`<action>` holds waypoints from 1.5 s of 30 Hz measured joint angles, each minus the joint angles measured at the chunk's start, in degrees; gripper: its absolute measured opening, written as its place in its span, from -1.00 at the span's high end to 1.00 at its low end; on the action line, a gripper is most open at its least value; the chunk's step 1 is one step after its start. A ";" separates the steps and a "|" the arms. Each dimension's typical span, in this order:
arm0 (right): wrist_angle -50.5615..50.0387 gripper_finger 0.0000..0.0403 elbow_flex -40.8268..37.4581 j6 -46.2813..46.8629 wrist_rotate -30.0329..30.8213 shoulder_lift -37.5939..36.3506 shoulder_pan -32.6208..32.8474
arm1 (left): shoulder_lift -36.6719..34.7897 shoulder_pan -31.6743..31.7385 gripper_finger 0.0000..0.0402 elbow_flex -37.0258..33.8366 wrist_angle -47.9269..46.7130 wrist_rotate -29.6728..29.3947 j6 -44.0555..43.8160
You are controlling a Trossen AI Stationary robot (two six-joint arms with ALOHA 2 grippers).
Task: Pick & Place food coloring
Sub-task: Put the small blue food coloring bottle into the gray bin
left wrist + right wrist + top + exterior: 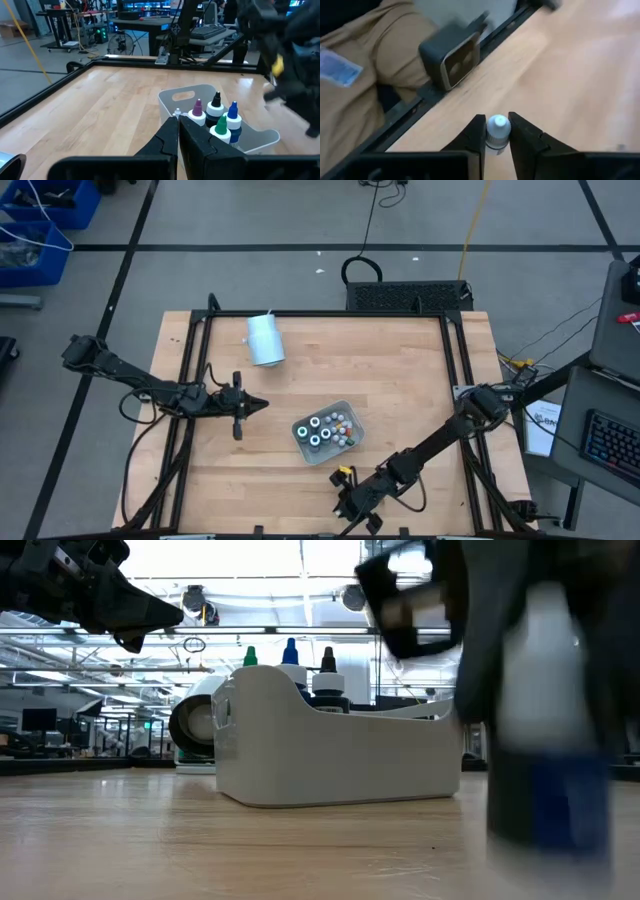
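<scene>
food coloring: one small white-capped bottle (pixel 498 131) sitting upright between the right gripper's fingers near the table's front edge, close by the low camera (pixel 451 58); blue lower body showing blurred in the low view (pixel 548 730)
other bottles: standing in the grey tray (pixel 350 417) at mid-table, well apart from the gripped one; purple, black, blue and green tips poking above the rim in the left wrist view (pixel 216 114)
right gripper (pixel 352 502): low at the front edge, jaws nearly together, pads flanking the bottle just below its cap and looking to be touching it; grip closed, hand already on the move
left gripper (pixel 241 406): hanging above the table just left of the tray, jaws pressed together, holding nothing, waiting
white cylinder (pixel 265 340): lying near the far edge, not involved
step: grasping a stray bottle for transfer, judging by the tray already holding the rest
progress: most bottles seemingly placed; this one outstanding
next move: calling for carrying toward the tray and lowering into a free gap
risk: narrow bottle slipping or tipping if pinched only at the cap; knocking the standing bottles on entry
</scene>
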 joint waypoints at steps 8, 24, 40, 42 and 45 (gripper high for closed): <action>-17.37 0.76 -0.01 -1.74 19.52 -17.94 -0.78 | -0.02 0.00 0.89 0.00 0.01 0.01 -0.80; -12.36 0.76 -19.11 -0.10 13.22 -27.85 -20.08 | 0.00 0.00 0.89 0.00 0.02 -0.17 0.91; -11.79 0.76 -19.13 0.66 4.82 -21.98 -21.31 | -0.02 0.02 0.89 0.00 0.20 -0.19 1.92; -10.57 0.76 -19.05 0.93 3.73 -20.61 -21.41 | 0.00 0.01 0.89 0.00 0.01 -0.19 1.93; -9.05 0.76 -19.02 0.89 3.58 -19.67 -21.37 | -0.01 0.02 0.89 0.00 0.05 -0.19 1.74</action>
